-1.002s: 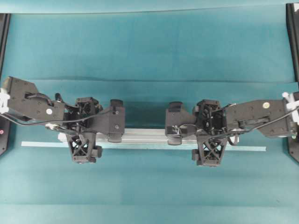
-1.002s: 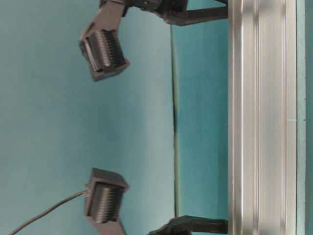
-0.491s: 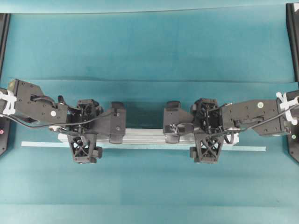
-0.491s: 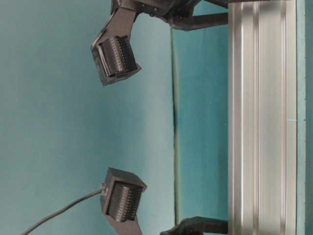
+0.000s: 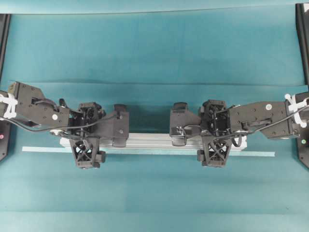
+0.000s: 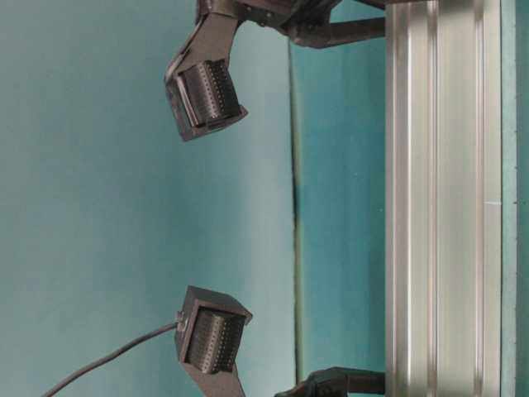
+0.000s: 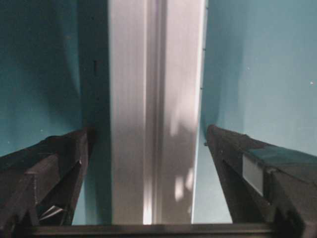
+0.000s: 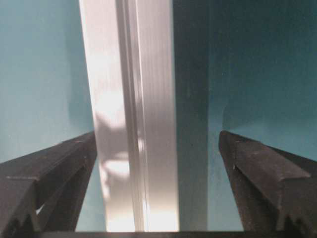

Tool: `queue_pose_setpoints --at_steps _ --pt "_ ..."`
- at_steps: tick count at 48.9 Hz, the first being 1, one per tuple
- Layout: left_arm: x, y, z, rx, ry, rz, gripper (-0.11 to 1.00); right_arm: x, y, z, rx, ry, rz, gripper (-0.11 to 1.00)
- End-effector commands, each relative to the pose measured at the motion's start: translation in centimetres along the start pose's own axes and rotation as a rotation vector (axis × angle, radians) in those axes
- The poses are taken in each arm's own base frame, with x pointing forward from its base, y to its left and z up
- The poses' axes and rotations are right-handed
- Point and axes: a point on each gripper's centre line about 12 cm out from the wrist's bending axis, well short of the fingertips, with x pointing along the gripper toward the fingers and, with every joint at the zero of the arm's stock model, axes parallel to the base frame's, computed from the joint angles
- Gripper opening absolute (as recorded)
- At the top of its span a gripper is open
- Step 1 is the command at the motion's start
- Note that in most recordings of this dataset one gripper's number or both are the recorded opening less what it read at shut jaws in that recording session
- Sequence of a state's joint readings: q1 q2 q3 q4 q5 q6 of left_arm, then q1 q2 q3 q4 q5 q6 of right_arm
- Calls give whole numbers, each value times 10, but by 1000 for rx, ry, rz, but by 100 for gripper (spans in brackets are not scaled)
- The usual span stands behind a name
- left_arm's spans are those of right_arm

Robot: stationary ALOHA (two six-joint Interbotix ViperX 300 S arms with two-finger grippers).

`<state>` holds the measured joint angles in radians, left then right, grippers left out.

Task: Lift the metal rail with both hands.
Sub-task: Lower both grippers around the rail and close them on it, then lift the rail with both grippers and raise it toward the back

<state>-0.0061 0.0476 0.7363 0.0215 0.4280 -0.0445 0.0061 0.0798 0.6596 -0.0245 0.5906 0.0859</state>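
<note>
The metal rail (image 5: 149, 140) lies flat on the teal cloth, a long grooved silver bar running left to right. My left gripper (image 5: 88, 137) straddles it near its left end, and my right gripper (image 5: 215, 137) straddles it near its right end. In the left wrist view the rail (image 7: 156, 124) runs between the black fingers (image 7: 54, 163) of the left gripper (image 7: 149, 133), with a gap of cloth on each side. In the right wrist view the rail (image 8: 131, 109) sits nearer the left finger (image 8: 54, 168) of the right gripper (image 8: 158, 136). Both stand open, touching nothing.
A thin pale-blue tape strip (image 5: 43, 149) runs along the cloth just in front of the rail, past both of its ends. Black frame posts (image 5: 4, 29) (image 5: 303, 38) stand at the left and right edges. A fold crosses the cloth (image 5: 154, 83) behind the arms.
Both grippers have come down over the rail. Their jaws have narrowed a little. The rail has not moved.
</note>
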Motion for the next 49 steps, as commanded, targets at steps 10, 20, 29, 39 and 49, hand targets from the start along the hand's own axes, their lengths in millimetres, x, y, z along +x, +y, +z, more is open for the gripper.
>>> queue_pose_setpoints --at_steps 10,20,29,39,49 --pt "-3 2 -1 7 15 4 47 2 1 2 5 3 -1 52" --pt "-3 2 0 10 15 4 36 2 1 2 7 3 1 38" --pt "-3 2 1 9 12 4 36 2 1 3 9 3 2 38" --pt "-5 2 3 3 9 4 36 0 1 3 15 5 5 38" --pt "-31 2 16 6 -8 7 36 -22 2 11 26 4 12 38"
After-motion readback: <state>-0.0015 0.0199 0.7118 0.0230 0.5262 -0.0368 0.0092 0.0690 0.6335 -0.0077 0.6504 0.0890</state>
